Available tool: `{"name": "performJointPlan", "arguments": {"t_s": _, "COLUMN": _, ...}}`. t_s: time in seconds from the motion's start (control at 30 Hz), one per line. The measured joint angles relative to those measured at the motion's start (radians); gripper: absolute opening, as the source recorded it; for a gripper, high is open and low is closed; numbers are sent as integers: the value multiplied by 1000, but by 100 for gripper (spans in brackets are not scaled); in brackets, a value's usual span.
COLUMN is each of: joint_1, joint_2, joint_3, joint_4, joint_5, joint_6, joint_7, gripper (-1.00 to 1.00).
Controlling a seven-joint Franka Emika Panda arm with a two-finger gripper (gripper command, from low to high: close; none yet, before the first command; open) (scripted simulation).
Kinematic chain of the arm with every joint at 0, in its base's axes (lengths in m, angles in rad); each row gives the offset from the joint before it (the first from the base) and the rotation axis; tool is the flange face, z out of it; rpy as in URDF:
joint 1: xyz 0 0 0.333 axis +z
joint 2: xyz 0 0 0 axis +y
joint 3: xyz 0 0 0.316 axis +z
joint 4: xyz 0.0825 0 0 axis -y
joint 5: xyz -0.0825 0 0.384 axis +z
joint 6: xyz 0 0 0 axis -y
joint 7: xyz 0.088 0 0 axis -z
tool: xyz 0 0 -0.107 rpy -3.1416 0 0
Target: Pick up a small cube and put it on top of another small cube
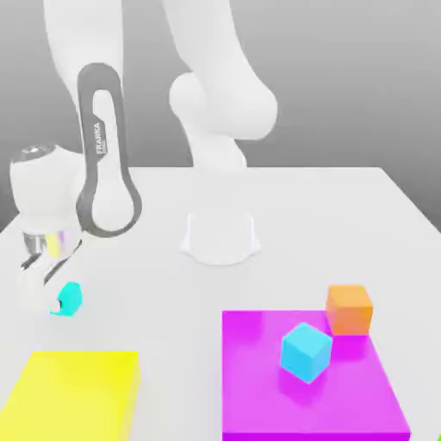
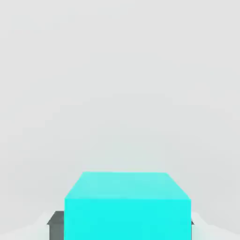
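I have the gripper [image 2: 123, 227] pinching the cyan cube [image 1: 71, 298] by opposite flat sides, low over the table [image 1: 172, 293], beyond the yellow block [image 1: 73, 392]; I judge it light, stiff and hardly fragile, so mid-face holds best, though smooth sides might slip

A simulated robot-lab scene: a plain white table [image 1: 284, 258] stands against a bare grey backdrop. A white robot arm [image 1: 220, 112] marked FRANKA rises from twelve o'clock; flat-coloured blocks lie around, a yellow slab [image 1: 73, 396] at seven o'clock, a magenta one [image 1: 284, 405] at five.
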Motion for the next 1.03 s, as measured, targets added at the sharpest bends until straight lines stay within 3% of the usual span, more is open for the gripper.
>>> {"name": "performJointPlan", "arguments": {"t_s": 0.2, "joint_1": 64, "joint_2": -206, "joint_3": -101, "joint_4": -42, "joint_5": -170, "joint_6": -162, "joint_7": 126, "gripper": -100}}
{"name": "performJointPlan", "arguments": {"t_s": 0.73, "joint_1": 764, "joint_2": -385, "joint_3": 284, "joint_4": 229, "joint_5": -169, "joint_6": -606, "joint_7": -75, "gripper": -100}}
{"name": "performJointPlan", "arguments": {"t_s": 0.9, "joint_1": 825, "joint_2": -276, "joint_3": 322, "joint_4": 233, "joint_5": -219, "joint_6": -507, "joint_7": -59, "gripper": -100}}
{"name": "performJointPlan", "arguments": {"t_s": 0.93, "joint_1": 824, "joint_2": -253, "joint_3": 324, "joint_4": 228, "joint_5": -229, "joint_6": -479, "joint_7": -53, "gripper": 100}}
{"name": "performJointPlan", "arguments": {"t_s": 1.03, "joint_1": 824, "joint_2": -253, "joint_3": 324, "joint_4": 228, "joint_5": -229, "joint_6": -479, "joint_7": -53, "gripper": 100}}
